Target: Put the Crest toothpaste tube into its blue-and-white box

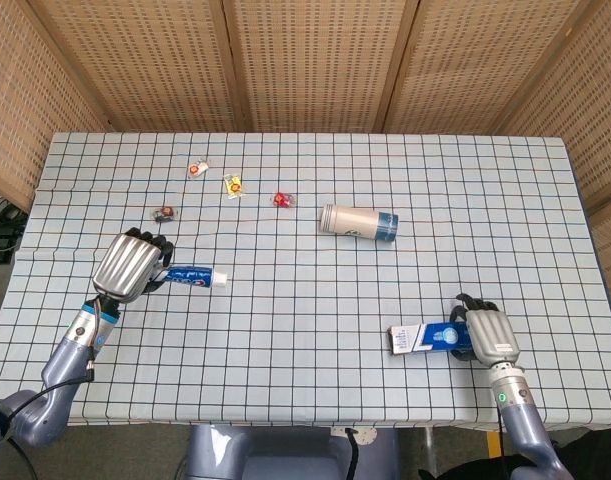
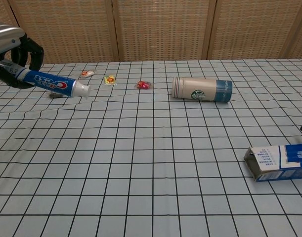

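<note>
My left hand [image 1: 132,267] [image 2: 12,49] grips the back end of the blue Crest toothpaste tube [image 1: 194,277] [image 2: 49,82], held above the table at the left, its white cap pointing right. The blue-and-white box [image 1: 423,337] [image 2: 278,163] lies on the table at the front right, its open end facing left. My right hand [image 1: 488,336] has its fingers curled around the box's right end. In the chest view only a dark fingertip of that hand shows at the right edge.
A beige and blue tumbler [image 1: 358,222] [image 2: 201,89] lies on its side mid-table. Several small wrapped candies [image 1: 232,185] [image 2: 109,79] are scattered at the back left. The checked tablecloth [image 1: 315,300] covers the table; wicker screens stand behind.
</note>
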`<state>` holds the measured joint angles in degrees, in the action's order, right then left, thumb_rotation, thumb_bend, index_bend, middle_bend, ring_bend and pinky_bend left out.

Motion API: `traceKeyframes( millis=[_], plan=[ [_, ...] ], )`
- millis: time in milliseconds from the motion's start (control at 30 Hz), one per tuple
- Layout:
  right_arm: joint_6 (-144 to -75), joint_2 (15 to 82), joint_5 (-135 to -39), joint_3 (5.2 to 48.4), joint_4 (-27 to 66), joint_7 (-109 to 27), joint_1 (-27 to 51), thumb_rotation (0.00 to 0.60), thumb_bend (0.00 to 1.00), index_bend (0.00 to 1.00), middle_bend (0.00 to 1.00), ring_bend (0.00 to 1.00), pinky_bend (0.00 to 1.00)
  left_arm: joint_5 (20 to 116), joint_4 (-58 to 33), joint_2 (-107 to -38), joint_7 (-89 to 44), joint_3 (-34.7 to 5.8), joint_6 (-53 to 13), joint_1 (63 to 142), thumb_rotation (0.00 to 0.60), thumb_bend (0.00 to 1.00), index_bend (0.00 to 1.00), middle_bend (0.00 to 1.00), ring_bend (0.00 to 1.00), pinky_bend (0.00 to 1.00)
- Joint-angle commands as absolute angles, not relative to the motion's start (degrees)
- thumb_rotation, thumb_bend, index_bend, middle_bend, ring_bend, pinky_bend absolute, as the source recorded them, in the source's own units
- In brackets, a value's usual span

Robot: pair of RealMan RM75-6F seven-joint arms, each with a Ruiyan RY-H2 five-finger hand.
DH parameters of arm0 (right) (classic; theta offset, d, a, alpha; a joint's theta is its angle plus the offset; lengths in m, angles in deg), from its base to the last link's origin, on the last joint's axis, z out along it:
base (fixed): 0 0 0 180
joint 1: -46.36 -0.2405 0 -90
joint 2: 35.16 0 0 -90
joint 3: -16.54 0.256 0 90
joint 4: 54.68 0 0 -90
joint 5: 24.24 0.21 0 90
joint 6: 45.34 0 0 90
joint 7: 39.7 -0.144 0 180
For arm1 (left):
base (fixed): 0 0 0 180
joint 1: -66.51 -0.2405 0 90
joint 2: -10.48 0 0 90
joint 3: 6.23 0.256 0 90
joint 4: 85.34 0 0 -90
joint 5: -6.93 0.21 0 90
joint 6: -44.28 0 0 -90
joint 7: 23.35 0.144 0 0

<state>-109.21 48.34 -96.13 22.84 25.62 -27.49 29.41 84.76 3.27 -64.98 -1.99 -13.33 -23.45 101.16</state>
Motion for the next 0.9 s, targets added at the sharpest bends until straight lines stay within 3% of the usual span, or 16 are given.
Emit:
traceKeyframes(
  millis=[33, 200, 633, 900],
  plan=[
    [-109.9, 48.9, -97.4, 22.7, 24.6, -29.2, 29.2, 0.6, 0.21, 0.65, 0.47, 0.51, 0.53, 84.7, 3.2, -65.0, -2.1, -13.4, -23.4, 101.1, 0.6, 0.63, 0.85, 0.57, 0.54, 0.48],
    [-110.2, 48.7, -98.3, 23.0, 25.3, -31.5, 28.9, 0.6, 0.21, 0.73, 0.54, 0.6, 0.61, 84.7, 3.0, -65.2, -2.4, -13.5, -23.2, 101.1, 0.6, 0.63, 0.85, 0.57, 0.54, 0.48],
    [-109.1, 45.0, -96.5, 26.7, 36.6, -31.8, 25.9, 0.6, 0.21, 0.72, 0.54, 0.6, 0.62, 84.6, 6.0, -62.4, -3.9, -15.2, -21.9, 102.1, 0.6, 0.63, 0.85, 0.57, 0.54, 0.48],
    [-106.9, 43.1, -91.2, 31.5, 44.1, -26.7, 21.1, 0.6, 0.21, 0.72, 0.54, 0.6, 0.62, 81.0, 12.3, -55.6, -2.5, -18.7, -16.5, 105.7, 0.6, 0.63, 0.85, 0.57, 0.54, 0.48]
  ],
)
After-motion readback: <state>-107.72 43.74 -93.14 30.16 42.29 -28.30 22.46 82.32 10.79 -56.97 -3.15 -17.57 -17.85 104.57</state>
